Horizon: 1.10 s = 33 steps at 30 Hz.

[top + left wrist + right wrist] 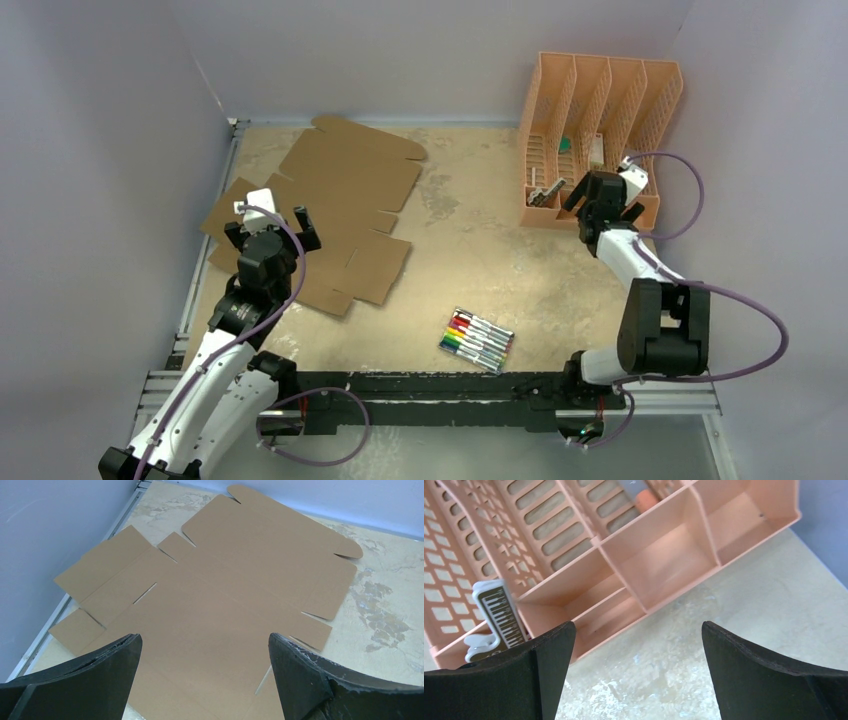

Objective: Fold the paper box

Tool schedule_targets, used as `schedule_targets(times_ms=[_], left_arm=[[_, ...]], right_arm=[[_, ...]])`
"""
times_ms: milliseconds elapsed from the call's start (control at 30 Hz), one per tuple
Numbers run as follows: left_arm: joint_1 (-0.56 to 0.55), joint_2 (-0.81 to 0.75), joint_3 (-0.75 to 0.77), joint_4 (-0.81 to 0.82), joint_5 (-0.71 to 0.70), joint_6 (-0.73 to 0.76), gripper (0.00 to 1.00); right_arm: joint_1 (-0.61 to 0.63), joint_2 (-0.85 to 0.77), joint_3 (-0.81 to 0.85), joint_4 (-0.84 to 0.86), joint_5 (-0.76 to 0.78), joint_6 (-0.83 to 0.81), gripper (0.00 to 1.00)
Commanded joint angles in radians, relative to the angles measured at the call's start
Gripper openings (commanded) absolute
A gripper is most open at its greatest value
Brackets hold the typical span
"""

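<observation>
The paper box [345,200] is a flat brown die-cut cardboard sheet with flaps and slits. It lies unfolded on the table at the back left. In the left wrist view it [220,590] fills most of the frame. My left gripper [270,228] hovers over the sheet's near left part, jaws wide open and empty; in the left wrist view [205,652] only cardboard shows between the fingers. My right gripper [600,205] is open and empty at the front of the organizer, far from the sheet; in the right wrist view [639,645] the organizer's front edge and tabletop lie between its fingers.
A peach slotted organizer [600,120] stands at the back right, holding small items, among them a clip [494,620]. A pack of coloured markers [477,340] lies near the front centre. Walls close the left, back and right sides.
</observation>
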Motion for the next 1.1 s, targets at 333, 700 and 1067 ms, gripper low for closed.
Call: schedule_targets(times_ms=[333,700,1067], left_arm=[[-0.003,0.181,0.061,0.04,0.133,-0.061,0.99],[-0.001,0.687,0.252,0.162,0.243,-0.196,0.98],[-0.002,1.245,0.622,0.071,0.49,-0.085,0.88]], right_arm=[[0.176,-0.19,0.05,-0.084,-0.093,-0.141,0.99],[0.337,-0.195,0.002,0.023,-0.314,-0.171,0.99],[0.389,-0.206,-0.063,0.043,-0.484,-0.142,0.99]])
